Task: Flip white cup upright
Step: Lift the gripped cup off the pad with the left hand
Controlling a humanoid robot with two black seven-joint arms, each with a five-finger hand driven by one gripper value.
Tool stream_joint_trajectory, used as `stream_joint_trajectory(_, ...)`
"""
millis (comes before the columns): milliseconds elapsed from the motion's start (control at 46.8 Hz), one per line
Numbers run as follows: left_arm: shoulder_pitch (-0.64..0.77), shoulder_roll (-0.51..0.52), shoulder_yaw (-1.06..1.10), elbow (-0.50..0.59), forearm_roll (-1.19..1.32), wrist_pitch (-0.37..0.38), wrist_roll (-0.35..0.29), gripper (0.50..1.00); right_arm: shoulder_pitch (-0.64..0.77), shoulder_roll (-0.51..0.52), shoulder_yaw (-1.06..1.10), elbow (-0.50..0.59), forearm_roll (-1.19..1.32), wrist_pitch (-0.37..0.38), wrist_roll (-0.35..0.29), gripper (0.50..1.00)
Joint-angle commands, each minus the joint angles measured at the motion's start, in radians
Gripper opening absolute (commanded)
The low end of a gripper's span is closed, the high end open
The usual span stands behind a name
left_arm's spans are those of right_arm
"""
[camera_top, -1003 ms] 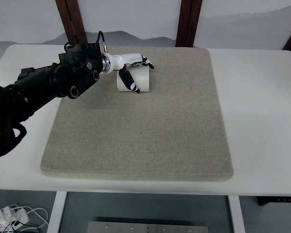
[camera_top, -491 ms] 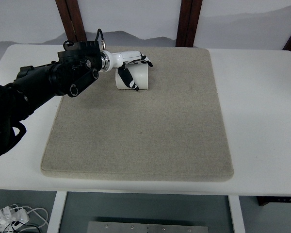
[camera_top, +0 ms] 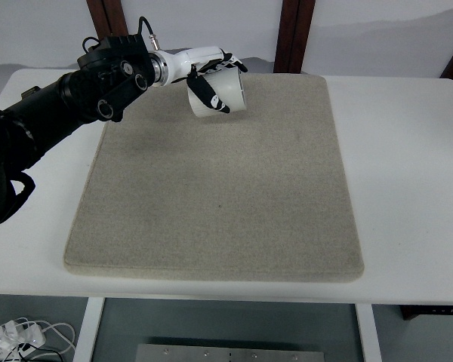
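My left hand (camera_top: 211,79) reaches from the upper left of the frame, arm stretched toward the top centre. My fingers (camera_top: 204,92) are wrapped around the white cup (camera_top: 220,94). The cup is tilted, over the far edge of the grey mat (camera_top: 219,188).

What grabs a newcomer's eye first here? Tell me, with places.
The black left arm reaching in from the left edge, its white left hand closed around the white cup over the middle of the far edge of the grey mat. The cup looks tilted. The mat covers most of the white table.

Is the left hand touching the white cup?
Touching. The top view shows the left hand with fingers wrapped around the white cup.
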Motion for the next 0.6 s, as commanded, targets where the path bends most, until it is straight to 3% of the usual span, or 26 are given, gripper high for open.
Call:
stream_joint_trajectory(0, -0.004, 0.011, -0.001, 0.003, -0.159, -0.07, 0.003, 0.5, 0.0, 0.0, -0.001, 0.0, 0.0, 0.0, 0.0, 0.952)
stream_joint_trajectory(299, 0.051, 0.086, -0.073, 0.003, -0.399, -0.231, -0.002, 0.5, 0.0, 0.0, -0.001, 0.0, 0.0, 0.0, 0.001, 0.952)
stream_joint_trajectory(576, 0.163, 0.097, -0.261, 0.001, -0.4, -0.279, -0.065, 0.5, 0.0, 0.0, -0.001, 0.0, 0.0, 0.0, 0.001, 0.952)
